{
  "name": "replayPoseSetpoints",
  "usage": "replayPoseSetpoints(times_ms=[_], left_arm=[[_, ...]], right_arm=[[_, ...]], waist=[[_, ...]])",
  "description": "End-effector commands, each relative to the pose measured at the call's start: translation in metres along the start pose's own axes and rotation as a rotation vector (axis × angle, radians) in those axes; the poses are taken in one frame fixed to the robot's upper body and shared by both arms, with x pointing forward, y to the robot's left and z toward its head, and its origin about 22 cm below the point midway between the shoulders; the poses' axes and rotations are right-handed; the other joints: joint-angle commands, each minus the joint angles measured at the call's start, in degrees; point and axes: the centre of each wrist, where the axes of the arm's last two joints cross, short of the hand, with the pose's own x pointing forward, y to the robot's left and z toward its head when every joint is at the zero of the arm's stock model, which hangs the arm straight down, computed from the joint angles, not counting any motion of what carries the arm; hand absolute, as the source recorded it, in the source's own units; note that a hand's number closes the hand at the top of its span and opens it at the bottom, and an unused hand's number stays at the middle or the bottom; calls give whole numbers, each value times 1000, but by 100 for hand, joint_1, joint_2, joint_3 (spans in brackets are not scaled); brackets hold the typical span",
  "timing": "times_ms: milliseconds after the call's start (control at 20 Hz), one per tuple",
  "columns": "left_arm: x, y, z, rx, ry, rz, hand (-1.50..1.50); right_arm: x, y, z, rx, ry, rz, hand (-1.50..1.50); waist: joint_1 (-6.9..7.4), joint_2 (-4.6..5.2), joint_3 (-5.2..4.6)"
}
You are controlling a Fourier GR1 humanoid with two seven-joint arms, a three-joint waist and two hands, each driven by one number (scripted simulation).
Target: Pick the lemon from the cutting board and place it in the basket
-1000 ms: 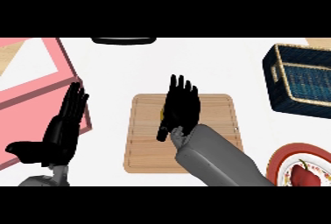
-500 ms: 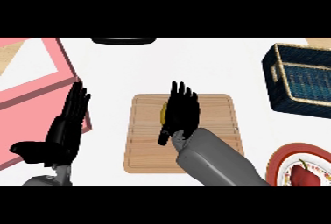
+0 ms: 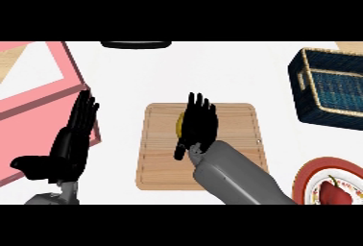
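- The cutting board (image 3: 234,168), a pale wooden slab with a groove round its rim, lies flat on the white desk (image 3: 212,72) and serves here as the landmark.
- The lemon (image 3: 180,124) sits on the board's upper left part; only a thin yellow sliver shows at the left edge of the hand above it.
- The right hand (image 3: 199,126) is over the board's upper middle, its grey forearm running down to the board's lower right corner. Its fingers are stretched long and close together, pointing to the board's far edge, and lie across the lemon. Whether they touch the fruit cannot be told from this steep view.
- The left hand (image 3: 71,139) shows left of the board, off the wood, over the desk. It is open, fingers straight and pointing up, thumb out to the left, holding nothing.
- The basket (image 3: 305,91), dark blue with a tan woven rim, stands up and to the right of the board, well apart from it.
- A red-rimmed plate (image 3: 308,180) with a red item on it lies just right of the board's lower right corner.
- A pink tray (image 3: 42,91) lies to the left of the board, behind the left hand.
- A dark object (image 3: 135,44) shows above the board at the desk's far edge.
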Motion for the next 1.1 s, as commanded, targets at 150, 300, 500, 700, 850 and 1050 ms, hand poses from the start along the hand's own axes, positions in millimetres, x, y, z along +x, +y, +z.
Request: replayPoseSetpoints(times_ms=[150, 300, 500, 700, 850, 1050], left_arm=[[2, -9, -16, 3, 3, 6, 0], [5, 0, 3, -20, 15, 13, 0], [0, 3, 3, -20, 5, 1, 0], [-3, -3, 0, 2, 9, -6, 0], [-5, 10, 13, -15, -15, -12, 0], [2, -10, -7, -4, -2, -3, 0]], right_arm=[[1, 11, -1, 0, 155, -70, -150], [-3, 16, -12, -5, 173, -53, -150], [2, 25, -1, 60, 153, -25, 150], [-10, 39, -7, 56, 75, 81, 150], [6, 20, -22, 59, 81, 77, 150], [-3, 32, -30, 14, 50, 115, 150]], waist=[[-27, 7, 1], [29, 3, 2], [60, 9, 1], [-11, 3, 2], [54, 11, 1], [0, 11, 2]])
